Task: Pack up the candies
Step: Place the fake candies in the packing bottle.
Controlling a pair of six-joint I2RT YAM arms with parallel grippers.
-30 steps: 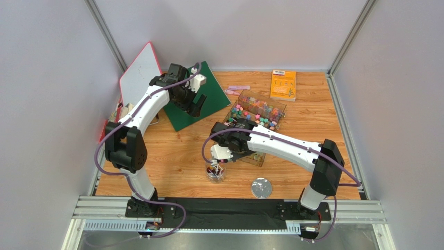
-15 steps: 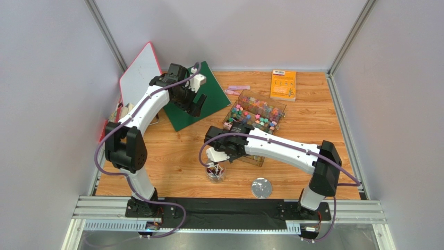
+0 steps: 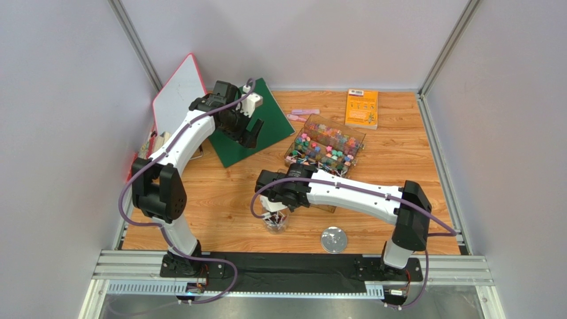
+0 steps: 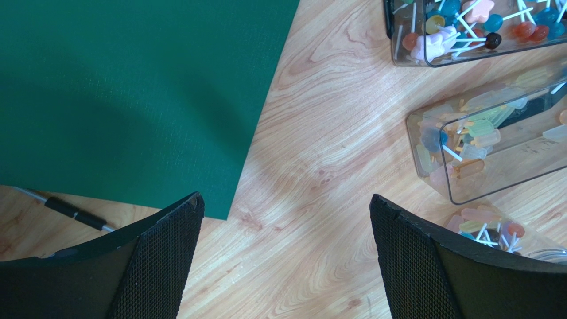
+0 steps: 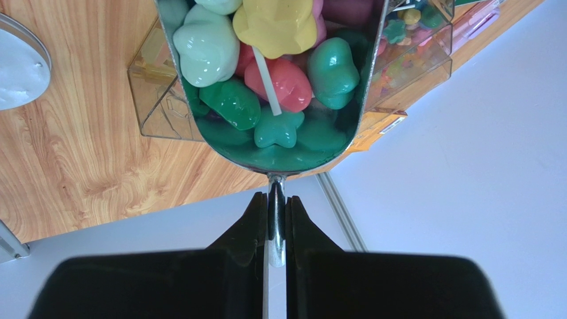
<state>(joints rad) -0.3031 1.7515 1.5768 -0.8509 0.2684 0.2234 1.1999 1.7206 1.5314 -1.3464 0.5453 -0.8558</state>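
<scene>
My right gripper [image 5: 276,199] is shut on the thin metal handle of a shiny scoop [image 5: 287,154]. Candies [image 5: 279,73] fill the scoop: green, pink and yellow sweets, one on a white stick. From above, the right gripper [image 3: 275,205] hangs just over a small clear jar [image 3: 275,222] with a few candies in it. A clear compartment box [image 3: 326,142] behind it holds many more candies [image 4: 466,23]. My left gripper [image 3: 247,137] is open over the near corner of the green mat [image 4: 133,86], and its fingers [image 4: 166,259] frame only bare wood.
A round metal lid [image 3: 334,240] lies near the front, right of the jar. An orange booklet [image 3: 362,108] and pale pink strips [image 3: 303,114] sit at the back. A red-edged white board [image 3: 176,93] leans at the left wall. A pen [image 4: 66,209] lies by the mat.
My right arm has moved slightly left and up with the loaded scoop. The left arm has stayed put.
</scene>
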